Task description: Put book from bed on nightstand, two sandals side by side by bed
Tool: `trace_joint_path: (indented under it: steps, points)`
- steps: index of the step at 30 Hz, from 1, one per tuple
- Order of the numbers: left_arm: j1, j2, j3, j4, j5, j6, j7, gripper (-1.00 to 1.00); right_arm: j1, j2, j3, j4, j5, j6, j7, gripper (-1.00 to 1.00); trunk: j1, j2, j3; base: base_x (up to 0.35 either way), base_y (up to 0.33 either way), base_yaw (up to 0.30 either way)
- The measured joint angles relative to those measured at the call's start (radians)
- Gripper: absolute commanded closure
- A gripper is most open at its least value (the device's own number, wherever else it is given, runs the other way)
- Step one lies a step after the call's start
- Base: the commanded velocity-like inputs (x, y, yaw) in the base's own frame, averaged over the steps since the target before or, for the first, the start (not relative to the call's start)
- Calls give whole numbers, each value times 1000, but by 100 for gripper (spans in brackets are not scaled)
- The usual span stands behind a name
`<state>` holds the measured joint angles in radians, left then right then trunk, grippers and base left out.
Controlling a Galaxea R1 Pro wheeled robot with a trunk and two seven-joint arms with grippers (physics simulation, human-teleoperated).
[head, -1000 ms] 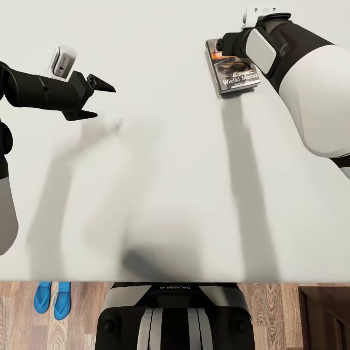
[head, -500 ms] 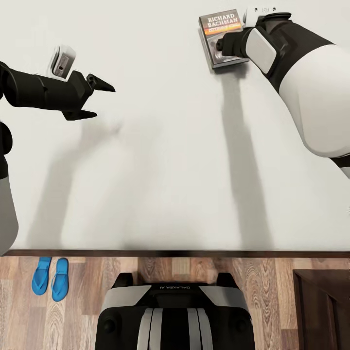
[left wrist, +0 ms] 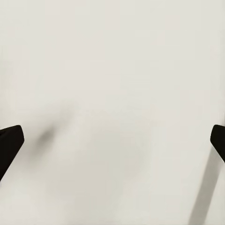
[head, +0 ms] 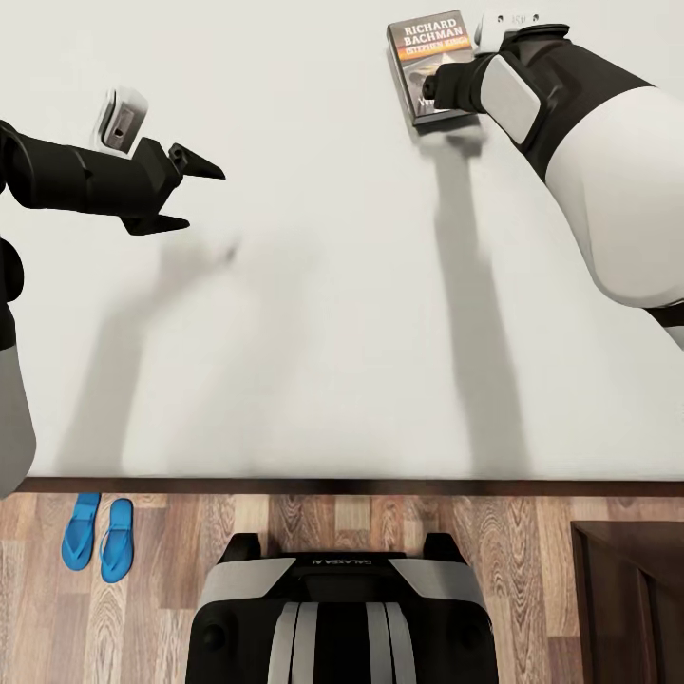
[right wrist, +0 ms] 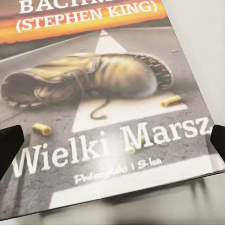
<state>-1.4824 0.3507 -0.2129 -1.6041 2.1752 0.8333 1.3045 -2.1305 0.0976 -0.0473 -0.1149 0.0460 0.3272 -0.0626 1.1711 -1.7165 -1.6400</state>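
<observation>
Over the last second my whole head view has slid: the near edge of the bed (head: pixel 285 380) now sits higher in the picture with more wood floor (head: pixel 313 522) showing, so I read that as the base and camera backing away, not the things moving. Against the right gripper (head: pixel 439 90), though, the book (head: pixel 425 47) has shifted; more of its author-name end now sticks out on the far side of the fingers, and it still lies flat on the mattress at far right. In the right wrist view both fingertips (right wrist: pixel 10 147) stand wide, either side of the cover, so I'm open over it and have not yet pinched it; I judge I still have to line up again. My left gripper (head: pixel 195 198) hangs spread over bare mattress. The two sandals (head: pixel 99 537) lie paired on the floor, near left, just beside the bed; the nightstand (head: pixel 627 598) is near right.
</observation>
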Motion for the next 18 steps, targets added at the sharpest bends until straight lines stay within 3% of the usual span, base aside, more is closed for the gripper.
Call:
trace_joint_path:
  steps: [9,12,18]
  points:
    - [0,0,1,0,0,0,0,-100,-5,1,1,-1,0,6,0,-100,0,0,0,-3,-1,0]
    - [0,0,1,0,0,-1,0,-100,-14,1,1,-8,0,39,0,-100,0,0,0,10,0,0]
    - [0,-1,1,-1,0,-1,0,-100,-19,1,1,-24,2,59,0,-100,0,0,0,165,0,0]
